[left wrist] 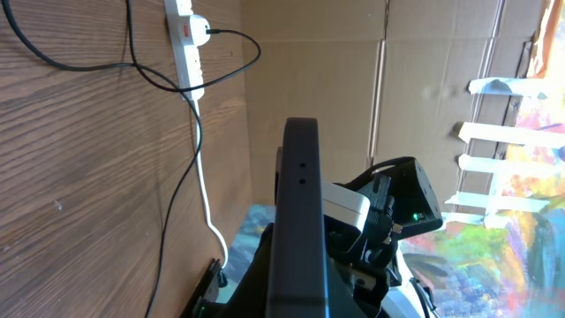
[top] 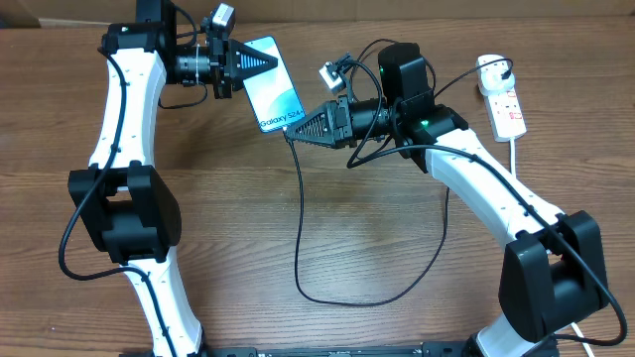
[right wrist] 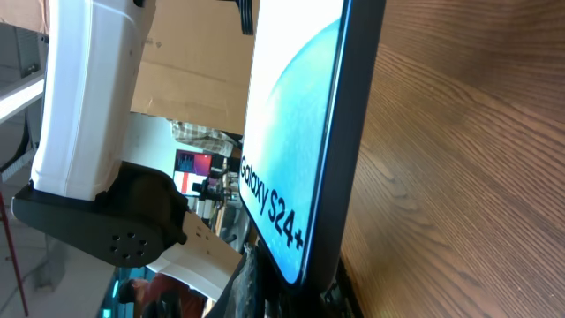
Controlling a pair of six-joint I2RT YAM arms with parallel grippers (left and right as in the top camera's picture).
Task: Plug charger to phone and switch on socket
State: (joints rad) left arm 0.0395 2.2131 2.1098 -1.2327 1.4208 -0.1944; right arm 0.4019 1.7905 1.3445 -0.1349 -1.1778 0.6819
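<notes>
The phone [top: 272, 87], its light blue screen reading "Galaxy S24+", is held above the table at the back. My left gripper [top: 266, 61] is shut on its top end. In the left wrist view the phone [left wrist: 300, 212] shows edge-on as a black bar. My right gripper [top: 292, 128] is shut on the charger tip, pressed against the phone's bottom edge [right wrist: 351, 150]; the tip itself is hidden. The charger cable [top: 301, 218] drops from there, loops over the table and runs to its white plug [top: 494, 68] in the white socket [top: 506, 102] at the back right.
The socket's thick white cord [top: 514, 149] trails toward the right arm's base. From the left wrist the socket [left wrist: 187, 44] and its cord [left wrist: 205, 190] lie on the wood near a cardboard wall [left wrist: 309, 62]. The cable loop [top: 347, 297] lies on the table between the arms.
</notes>
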